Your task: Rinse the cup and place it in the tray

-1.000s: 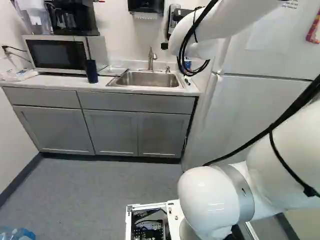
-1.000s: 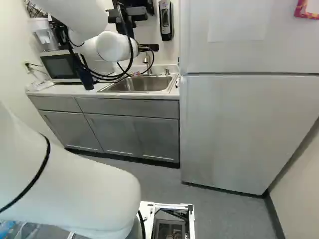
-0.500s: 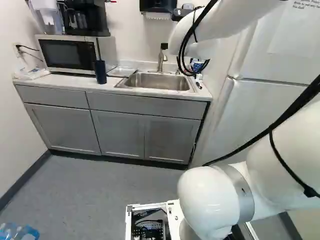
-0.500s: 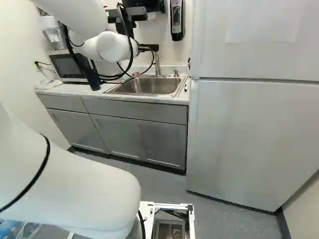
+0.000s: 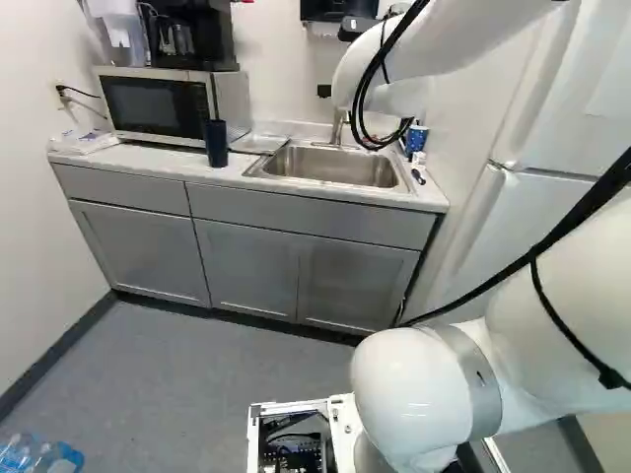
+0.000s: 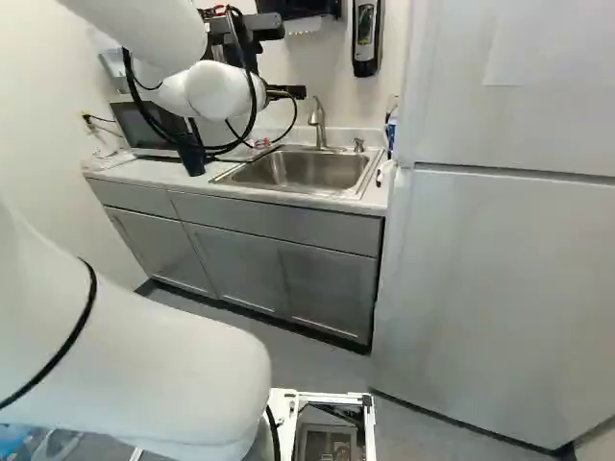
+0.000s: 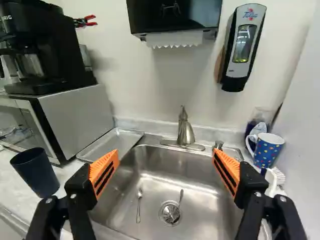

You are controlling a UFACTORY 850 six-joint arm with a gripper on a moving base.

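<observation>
Gripper (image 6: 288,92) stood released over the sink, its two fingers spread wide, orange pads (image 7: 104,172) well apart. Dark blue cup (image 7: 35,171) was upright on the counter (image 5: 165,163), left of the sink in the left base view, near the microwave's front. Sink (image 7: 150,200) held a spoon (image 7: 139,206) and a second utensil (image 7: 180,198) at the drain (image 7: 170,213). Metal tray (image 7: 111,144) lay on the counter between microwave (image 7: 77,117) and sink. Spotted mug (image 7: 267,150) sat past the basin's other side; faucet (image 7: 185,131) rose at the back of the sink. Towel dispenser (image 7: 174,17) and soap dispenser (image 7: 243,47) hung on the wall.
</observation>
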